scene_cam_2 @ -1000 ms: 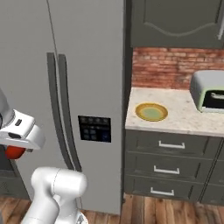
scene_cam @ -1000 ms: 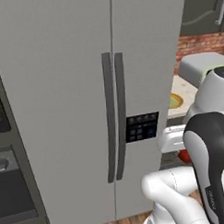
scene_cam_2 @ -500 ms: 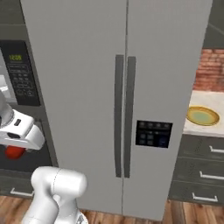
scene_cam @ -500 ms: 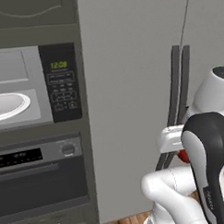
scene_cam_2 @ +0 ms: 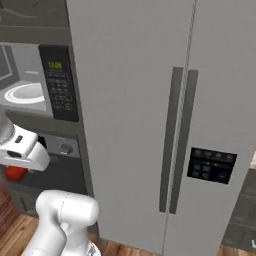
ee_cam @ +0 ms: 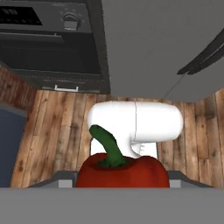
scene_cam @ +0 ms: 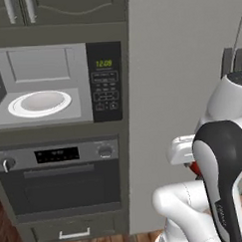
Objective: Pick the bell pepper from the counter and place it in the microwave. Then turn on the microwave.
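We see one microwave [scene_cam: 51,86] at upper left, door open, one white plate [scene_cam: 39,103] inside, one oven [scene_cam: 61,183] below, one fridge [scene_cam_2: 165,115] beside. Our tool [ee_cam: 122,181] grips the one bell pepper [ee_cam: 123,171] at bottom centre of the hand view.

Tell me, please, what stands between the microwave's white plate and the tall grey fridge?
In the left base view, the black keypad panel with green digits stands between the white plate and the fridge, then a narrow dark cabinet edge.

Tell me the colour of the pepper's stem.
Green, on the red bell pepper; clearest in the hand view.
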Robot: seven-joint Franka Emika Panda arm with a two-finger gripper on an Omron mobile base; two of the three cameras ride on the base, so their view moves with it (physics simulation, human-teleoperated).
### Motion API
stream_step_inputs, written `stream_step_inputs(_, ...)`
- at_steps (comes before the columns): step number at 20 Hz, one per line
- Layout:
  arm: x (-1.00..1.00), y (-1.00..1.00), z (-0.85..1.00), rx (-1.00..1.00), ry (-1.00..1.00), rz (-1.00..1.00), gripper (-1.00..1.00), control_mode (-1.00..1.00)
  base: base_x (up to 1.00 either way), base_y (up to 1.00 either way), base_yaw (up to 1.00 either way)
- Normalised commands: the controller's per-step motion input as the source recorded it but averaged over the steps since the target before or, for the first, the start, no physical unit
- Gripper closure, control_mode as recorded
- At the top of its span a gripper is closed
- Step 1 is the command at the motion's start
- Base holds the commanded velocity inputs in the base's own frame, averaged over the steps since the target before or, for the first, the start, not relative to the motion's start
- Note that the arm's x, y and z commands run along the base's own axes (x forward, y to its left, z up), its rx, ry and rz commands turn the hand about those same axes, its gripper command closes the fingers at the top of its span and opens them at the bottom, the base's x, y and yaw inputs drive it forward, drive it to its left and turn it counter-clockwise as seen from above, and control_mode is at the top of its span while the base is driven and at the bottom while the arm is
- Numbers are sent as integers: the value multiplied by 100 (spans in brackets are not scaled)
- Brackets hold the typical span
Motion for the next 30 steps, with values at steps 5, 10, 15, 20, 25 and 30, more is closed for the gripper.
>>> stream_step_inputs(5, 0, 0, 0, 0, 0, 0, 100, 100, 0, 65, 21)
stream_step_inputs(10, 0, 0, 0, 0, 0, 0, 100, 100, 0, 75, 11)
stream_step_inputs(15, 0, 0, 0, 0, 0, 0, 100, 100, 0, 21, 1)
stream_step_inputs(20, 0, 0, 0, 0, 0, 0, 100, 100, 16, 7, 0)
stream_step_inputs(25, 0, 0, 0, 0, 0, 0, 100, 100, 3, 24, 2)
stream_step_inputs(30, 0, 0, 0, 0, 0, 0, 100, 100, 4, 13, 4)
